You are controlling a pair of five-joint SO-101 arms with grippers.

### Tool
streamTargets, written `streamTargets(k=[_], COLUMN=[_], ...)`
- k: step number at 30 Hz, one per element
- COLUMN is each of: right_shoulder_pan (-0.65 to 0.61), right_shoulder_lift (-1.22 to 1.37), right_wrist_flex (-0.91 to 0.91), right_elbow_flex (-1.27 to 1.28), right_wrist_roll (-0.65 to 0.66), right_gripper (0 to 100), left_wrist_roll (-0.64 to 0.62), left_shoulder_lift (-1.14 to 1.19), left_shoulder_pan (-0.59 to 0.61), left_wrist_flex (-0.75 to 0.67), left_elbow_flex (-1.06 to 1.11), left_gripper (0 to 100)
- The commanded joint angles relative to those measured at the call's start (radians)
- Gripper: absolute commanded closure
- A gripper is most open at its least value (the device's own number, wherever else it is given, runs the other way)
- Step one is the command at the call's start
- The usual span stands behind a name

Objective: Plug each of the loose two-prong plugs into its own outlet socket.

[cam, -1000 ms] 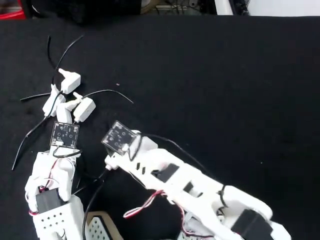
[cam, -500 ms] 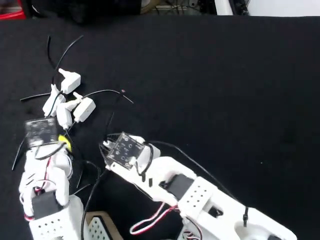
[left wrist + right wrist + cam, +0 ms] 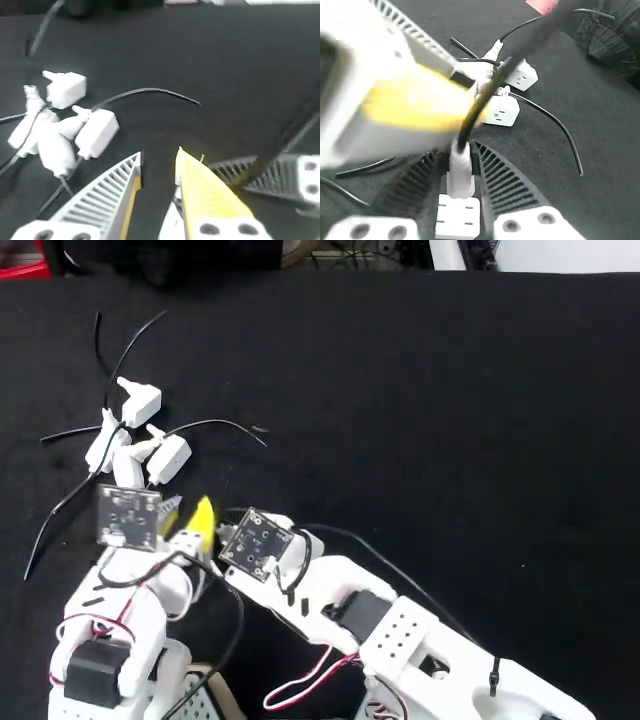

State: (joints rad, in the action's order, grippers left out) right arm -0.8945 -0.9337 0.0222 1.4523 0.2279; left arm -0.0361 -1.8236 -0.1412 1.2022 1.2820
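Since half a second ago the left arm has swung across toward the right arm (which has barely shifted). The left end effector [image 3: 159, 156] hangs well above the counter [image 3: 450, 420] with its fingers spread. Just beside it, the right end effector [image 3: 456, 150] pinches a white corded plug [image 3: 457, 220]. The loose plugs and sockets [image 3: 135, 435] lie clustered nearby.
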Motion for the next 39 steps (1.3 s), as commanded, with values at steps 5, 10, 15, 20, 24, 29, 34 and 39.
streamTargets(k=[5,10,15,20,24,29,34,39], right_shoulder_pan=[0.008,0.008,0.06,0.083,0.083,0.083,0.084,0.086], right_shoulder_lift=[-0.021,-0.021,-0.021,-0.019,0.035,0.225,0.395,0.427], right_wrist_flex=[0.002,0.009,0.132,0.222,0.213,0.049,-0.014,-0.014], right_elbow_flex=[-0.002,-0.004,-0.054,-0.091,-0.102,-0.107,-0.163,-0.179], right_wrist_roll=[0.003,0.003,-0.006,-0.04,-0.074,-0.072,-0.069,-0.069], right_gripper=[98.7,98.7,98.7,98.7,98.7,98.7,98.7,98.7], left_wrist_roll=[0.123,0.126,0.126,0.152,0.229,0.264,0.267,0.269], left_shoulder_lift=[0.003,0.003,0.003,0.003,0.003,0.003,0.003,0.003], left_shoulder_pan=[-0.05,-0.01,0.216,0.435,0.512,0.558,0.552,0.55], left_wrist_flex=[0.009,0.009,0.034,0.054,-0.086,-0.186,-0.189,-0.19], left_elbow_flex=[-0.047,-0.048,-0.048,0.035,0.229,0.331,0.346,0.355], left_gripper=[88,88,88,88,88,88,88,88])
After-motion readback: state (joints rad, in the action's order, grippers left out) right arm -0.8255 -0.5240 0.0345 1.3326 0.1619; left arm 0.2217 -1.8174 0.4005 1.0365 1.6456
